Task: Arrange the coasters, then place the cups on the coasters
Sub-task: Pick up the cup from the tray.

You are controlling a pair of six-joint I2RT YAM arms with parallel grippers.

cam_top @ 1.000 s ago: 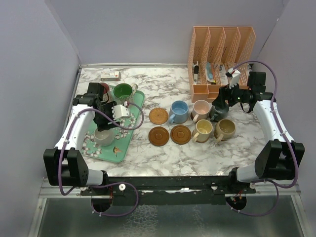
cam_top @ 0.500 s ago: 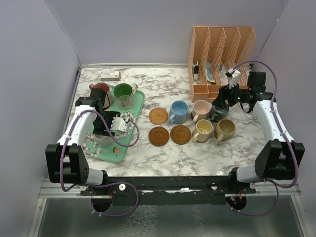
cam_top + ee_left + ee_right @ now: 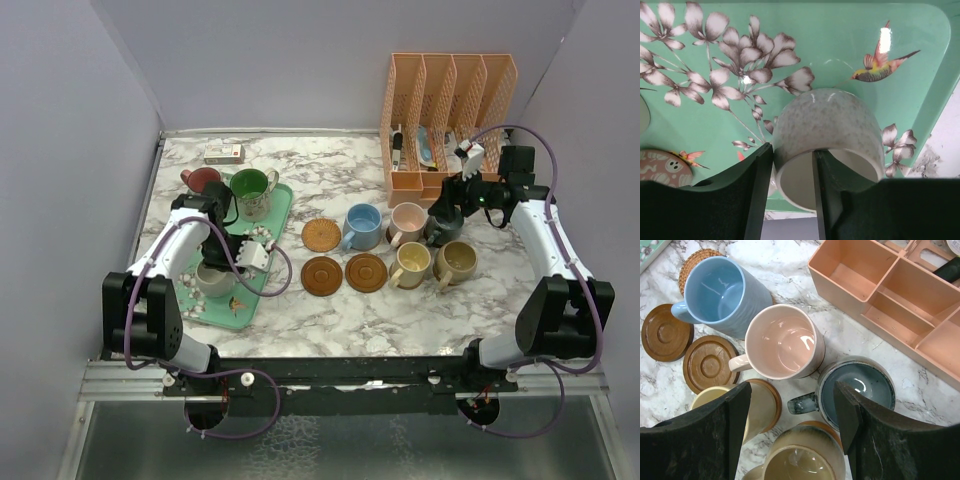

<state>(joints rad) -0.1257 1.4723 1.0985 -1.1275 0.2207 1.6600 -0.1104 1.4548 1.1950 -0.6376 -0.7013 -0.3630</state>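
Where veined white-grey marble tabletop [image 3: 330,170] meets plain lilac walls [image 3: 300,60], glossy mint-green floral tray [image 3: 840,40] holds speckled cream ceramic mug [image 3: 825,125]. Left gripper [image 3: 792,150] straddles its rim, can't tell if clamped. Right of tray: ringed brown round coasters [image 3: 707,363] and glazed mugs [image 3: 715,295], right gripper [image 3: 791,386] spread wide above.

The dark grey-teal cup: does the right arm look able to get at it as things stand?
Probably yes. The right gripper hangs open above the dark grey-teal cup, and nothing covers its rim or handle. The pink cup stands close beside it, so a finger has little room on that side.
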